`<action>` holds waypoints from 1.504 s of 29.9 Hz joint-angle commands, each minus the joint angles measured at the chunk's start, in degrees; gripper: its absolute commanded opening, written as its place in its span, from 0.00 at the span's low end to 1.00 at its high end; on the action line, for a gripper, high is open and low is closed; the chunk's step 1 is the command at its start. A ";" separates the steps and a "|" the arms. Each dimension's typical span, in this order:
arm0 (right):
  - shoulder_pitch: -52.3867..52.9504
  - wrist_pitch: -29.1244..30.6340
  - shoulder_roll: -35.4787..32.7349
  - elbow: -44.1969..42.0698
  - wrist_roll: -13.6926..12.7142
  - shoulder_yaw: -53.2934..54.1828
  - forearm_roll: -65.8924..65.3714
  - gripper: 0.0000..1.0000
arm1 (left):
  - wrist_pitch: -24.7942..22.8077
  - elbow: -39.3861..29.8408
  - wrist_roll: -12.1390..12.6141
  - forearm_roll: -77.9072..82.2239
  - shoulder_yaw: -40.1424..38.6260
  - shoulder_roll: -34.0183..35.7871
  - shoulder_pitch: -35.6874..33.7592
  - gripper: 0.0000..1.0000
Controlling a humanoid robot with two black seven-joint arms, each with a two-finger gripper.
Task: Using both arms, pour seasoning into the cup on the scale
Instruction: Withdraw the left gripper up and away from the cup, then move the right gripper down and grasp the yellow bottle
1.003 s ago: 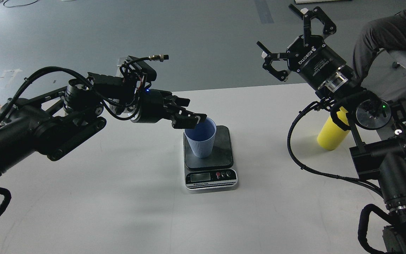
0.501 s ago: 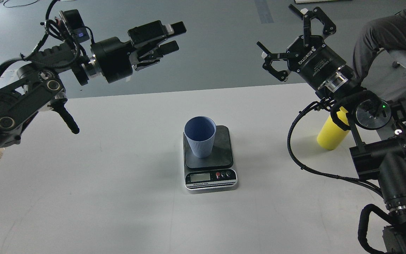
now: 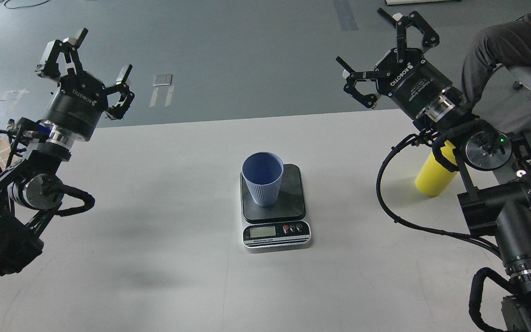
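On a white table (image 3: 155, 258), nearest: scale (image 3: 274, 210), LCD and small buttons on its silver front, panel lettering too small to read. On its black platform, upright blue cup (image 3: 262, 179). To the right, yellow seasoning bottle (image 3: 433, 177), partly hidden behind the right arm. Farther back, both raised off the table: left gripper (image 3: 81, 60) and right gripper (image 3: 376, 50), each marked ROBOTIQ, fingers spread wide, holding and touching nothing.

My arms (image 3: 500, 216) are showing matte black jointed links | looped black cables | silver wrist rings | white ROBOTIQ lettering on both gripper bodies | green LED glowing on right joint
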 commanded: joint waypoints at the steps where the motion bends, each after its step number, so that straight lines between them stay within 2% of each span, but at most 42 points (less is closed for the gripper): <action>1: -0.27 0.00 0.06 0.09 0.00 -0.06 0.17 1.00 | -0.27 0.13 -0.01 -0.01 -0.78 -0.15 1.48 0.98; 7: -0.71 0.00 0.06 1.58 0.00 0.20 0.44 1.00 | -0.18 0.13 -0.01 -0.10 -0.87 -0.06 1.92 0.98; 10: -2.73 0.00 -0.11 5.62 0.00 0.29 0.61 1.00 | -0.18 0.13 -0.01 -0.19 -0.87 -0.06 2.10 0.98; 19: -10.11 0.22 -4.50 13.18 -0.26 3.10 10.45 1.00 | -0.18 0.13 -0.01 -0.19 -0.87 -0.06 2.19 0.98; 29: -28.73 0.22 -8.02 24.78 -0.35 11.18 18.72 1.00 | -0.18 0.13 -0.01 -0.19 -0.87 -0.06 2.45 0.98; 37: -39.81 0.22 -7.41 25.58 -0.18 15.76 19.77 1.00 | -0.18 0.13 -0.01 -0.19 -0.78 -0.06 2.63 0.98; 45: -44.75 0.22 -6.44 22.33 -0.18 15.94 23.64 1.00 | -0.27 0.13 -0.01 -0.10 -0.78 -0.06 3.33 0.98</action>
